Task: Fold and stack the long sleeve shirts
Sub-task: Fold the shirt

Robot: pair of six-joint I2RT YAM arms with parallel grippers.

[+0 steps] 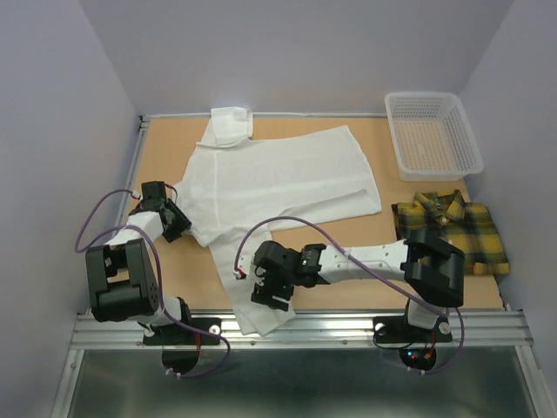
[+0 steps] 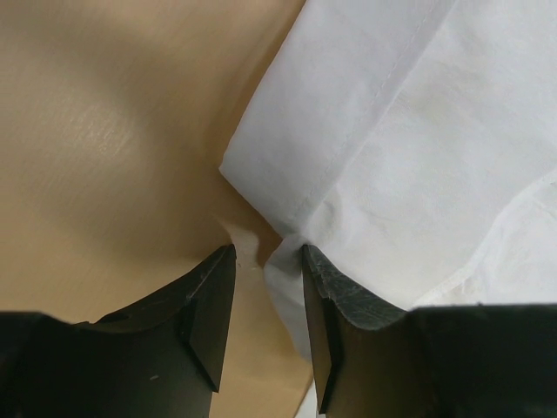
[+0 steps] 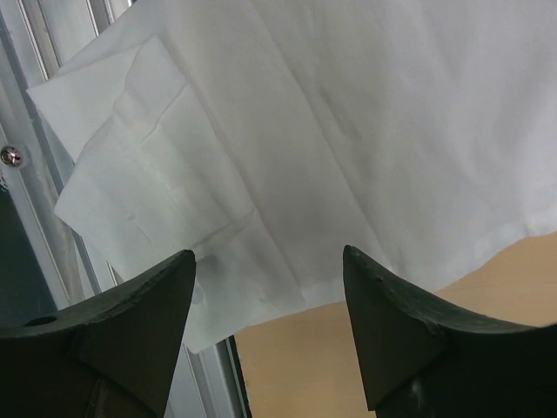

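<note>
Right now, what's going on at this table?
Two robot arms are working on the white shirt, which lies spread out and is not yet folded. The left claw is partly closed at the shirt's left edge. The right claw is open over the sleeve, which trails to the table's near rail. Neither appears to be gripping cloth. The plaid shirt sits folded at the right, near the basket.
</note>
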